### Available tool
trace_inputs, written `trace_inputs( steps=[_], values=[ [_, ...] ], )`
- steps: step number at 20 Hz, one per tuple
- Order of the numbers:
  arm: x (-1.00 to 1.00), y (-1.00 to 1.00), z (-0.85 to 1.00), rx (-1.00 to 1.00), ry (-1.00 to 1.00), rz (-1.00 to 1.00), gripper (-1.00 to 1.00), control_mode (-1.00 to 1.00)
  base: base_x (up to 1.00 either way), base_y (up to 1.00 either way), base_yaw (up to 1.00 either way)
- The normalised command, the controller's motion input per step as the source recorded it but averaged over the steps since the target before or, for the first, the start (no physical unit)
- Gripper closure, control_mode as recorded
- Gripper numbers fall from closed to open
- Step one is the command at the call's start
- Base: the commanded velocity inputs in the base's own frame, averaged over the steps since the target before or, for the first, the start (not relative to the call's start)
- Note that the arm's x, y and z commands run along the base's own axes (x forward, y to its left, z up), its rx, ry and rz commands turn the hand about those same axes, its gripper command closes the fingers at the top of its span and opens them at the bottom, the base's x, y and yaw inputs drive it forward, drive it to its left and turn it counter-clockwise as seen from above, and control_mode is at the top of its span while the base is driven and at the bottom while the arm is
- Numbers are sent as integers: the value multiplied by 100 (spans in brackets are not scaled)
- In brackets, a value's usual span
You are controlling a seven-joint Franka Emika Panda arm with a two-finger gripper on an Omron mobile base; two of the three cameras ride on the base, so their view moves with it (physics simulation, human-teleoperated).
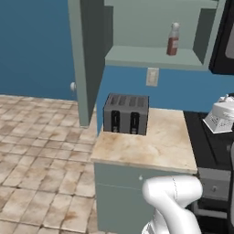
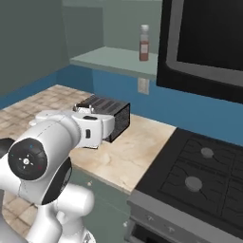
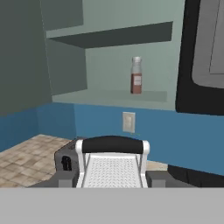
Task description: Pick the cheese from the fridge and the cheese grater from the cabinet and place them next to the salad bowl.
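My gripper (image 3: 112, 178) is shut on the cheese grater (image 3: 112, 168), a pale perforated piece with a black top handle that sits between the fingers. The cheese grater (image 1: 221, 118) hangs at the right edge of the left base view, above the stove's left side. Ahead, the grey-green cabinet (image 3: 109, 94) stands open, its door (image 1: 84, 59) with the round knob (image 1: 73, 86) swung out to the left. The hand points at the cabinet from some way back. The cheese, the fridge and the salad bowl are out of view.
A brown bottle (image 1: 172, 40) (image 3: 136, 76) stands on the cabinet shelf. A dark toaster (image 1: 126, 114) (image 2: 116, 118) sits on the marble counter (image 1: 160, 141). A black stove (image 2: 199, 171) lies to the right, with a microwave (image 2: 204, 42) above it.
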Motion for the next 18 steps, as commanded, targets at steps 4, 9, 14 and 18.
trace_inputs(
  steps=[4,9,14,18],
  values=[
    [0,0,0,0,0,0,100,100,-56,-21,-32],
    [0,0,0,0,0,0,100,100,-29,-61,-30],
    [0,0,0,0,0,0,100,100,-12,-71,-28],
    [0,0,0,0,0,0,100,100,-6,-76,-27]
  ],
)
